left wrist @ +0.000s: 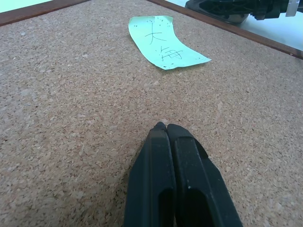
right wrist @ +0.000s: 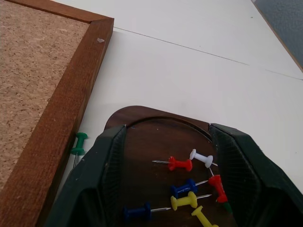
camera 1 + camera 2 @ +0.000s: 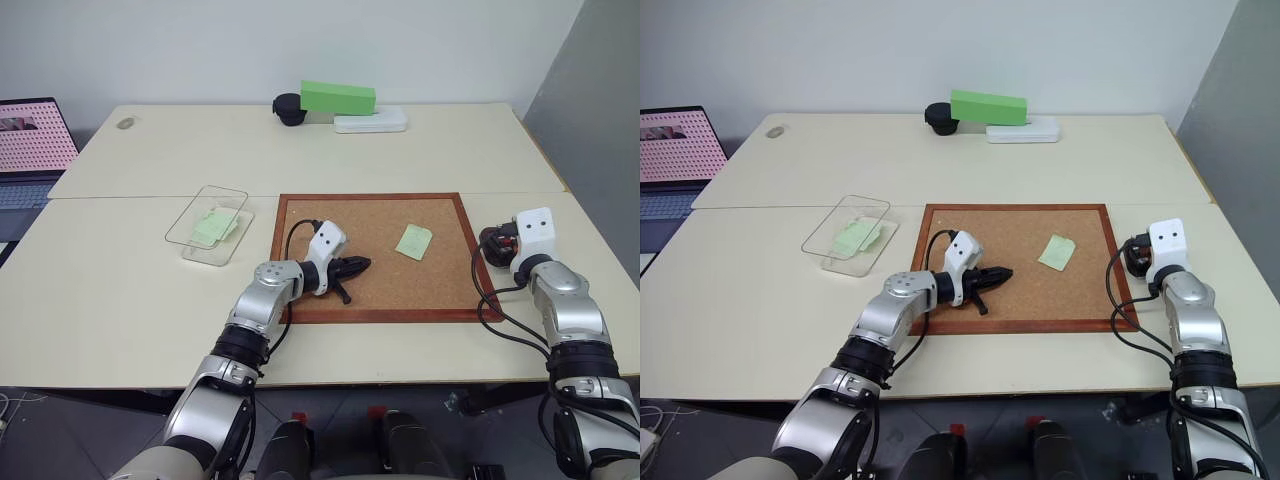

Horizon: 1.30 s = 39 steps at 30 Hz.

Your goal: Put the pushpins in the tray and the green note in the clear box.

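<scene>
My right end effector (image 2: 168,184) stands spread over the tray (image 2: 147,132) holding the pushpins (image 2: 189,182), my left end effector (image 1: 166,128) pressed together on the corkboard (image 3: 440,285) near the green note (image 3: 413,242).

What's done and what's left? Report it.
Done: several pushpins lie in the tray; a note sits in the clear box. In hand: nothing; right gripper open above the tray. Left: green pin beside the corkboard, green note on it.
</scene>
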Tool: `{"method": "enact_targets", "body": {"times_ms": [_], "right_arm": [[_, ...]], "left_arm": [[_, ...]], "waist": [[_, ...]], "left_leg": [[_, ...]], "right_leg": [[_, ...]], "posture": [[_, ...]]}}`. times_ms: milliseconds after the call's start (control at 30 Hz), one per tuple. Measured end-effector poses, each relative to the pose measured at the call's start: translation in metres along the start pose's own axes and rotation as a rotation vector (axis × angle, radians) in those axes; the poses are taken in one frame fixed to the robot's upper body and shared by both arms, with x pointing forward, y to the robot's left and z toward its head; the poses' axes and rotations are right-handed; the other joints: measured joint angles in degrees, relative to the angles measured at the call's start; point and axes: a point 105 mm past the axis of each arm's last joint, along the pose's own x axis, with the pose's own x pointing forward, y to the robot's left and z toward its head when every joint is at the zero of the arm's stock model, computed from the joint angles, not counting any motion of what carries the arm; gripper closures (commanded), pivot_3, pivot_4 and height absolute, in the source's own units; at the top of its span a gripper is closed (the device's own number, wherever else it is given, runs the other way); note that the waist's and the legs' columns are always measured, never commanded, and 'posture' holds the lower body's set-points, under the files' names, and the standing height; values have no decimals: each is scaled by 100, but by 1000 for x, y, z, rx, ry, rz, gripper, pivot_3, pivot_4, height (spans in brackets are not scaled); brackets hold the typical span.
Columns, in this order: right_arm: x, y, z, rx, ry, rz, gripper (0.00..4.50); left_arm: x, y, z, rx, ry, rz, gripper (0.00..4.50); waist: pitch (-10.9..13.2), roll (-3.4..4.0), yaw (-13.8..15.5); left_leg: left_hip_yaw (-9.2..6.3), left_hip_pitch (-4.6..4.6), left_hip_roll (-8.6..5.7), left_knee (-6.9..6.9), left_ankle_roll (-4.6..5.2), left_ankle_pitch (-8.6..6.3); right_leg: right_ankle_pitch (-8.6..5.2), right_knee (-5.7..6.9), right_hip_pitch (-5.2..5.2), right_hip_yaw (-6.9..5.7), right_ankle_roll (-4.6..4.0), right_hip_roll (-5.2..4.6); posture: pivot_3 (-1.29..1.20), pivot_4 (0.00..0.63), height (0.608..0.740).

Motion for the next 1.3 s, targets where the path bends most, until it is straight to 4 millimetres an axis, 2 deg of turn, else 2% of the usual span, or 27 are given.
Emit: {"method": "enact_targets", "body": {"times_ms": [200, 400, 500, 833, 1033, 1300], "right_arm": [[-7, 27, 25, 51, -122, 152, 1575], [-24, 87, 42, 192, -179, 461, 1575], [-27, 102, 45, 225, -178, 538, 1575], [-1, 105, 40, 162, -141, 540, 1575], [1, 114, 24, 173, -88, 603, 1575], [6, 119, 26, 170, -99, 638, 1575]], "left_arm": [[0, 0, 0, 1, 0, -1, 4500], [0, 0, 0, -1, 1, 1, 4500], [0, 0, 0, 0, 1, -2, 4500], [-2, -1, 0, 3, 6, -2, 4500], [-6, -3, -1, 12, 10, 2, 4500], [-8, -1, -2, 11, 20, 7, 4500]], "waist": [[0, 0, 0], [0, 0, 0], [0, 0, 2], [0, 0, -2], [0, 0, -23], [0, 0, -61]], "left_leg": [[-1, -1, 0, 0, 0, 0], [-4, 0, 1, 1, 0, 0], [-4, -1, 1, 1, 0, 0], [-4, 0, 2, -1, 0, 0], [-4, 2, 3, -2, 0, 0], [-3, 4, 3, 0, 0, 0]], "right_leg": [[0, -1, 0, -2, 0, 1], [0, 1, 0, -3, 0, 1], [0, 0, 0, -4, 0, 1], [0, -1, 0, -6, -1, 2], [0, 0, 0, -5, -2, 2], [1, 4, 0, -4, -1, 2]], "posture": [[0, 150, 740], [0, 150, 740], [0, 150, 740], [0, 150, 740], [0, 150, 740], [0, 150, 740]]}}
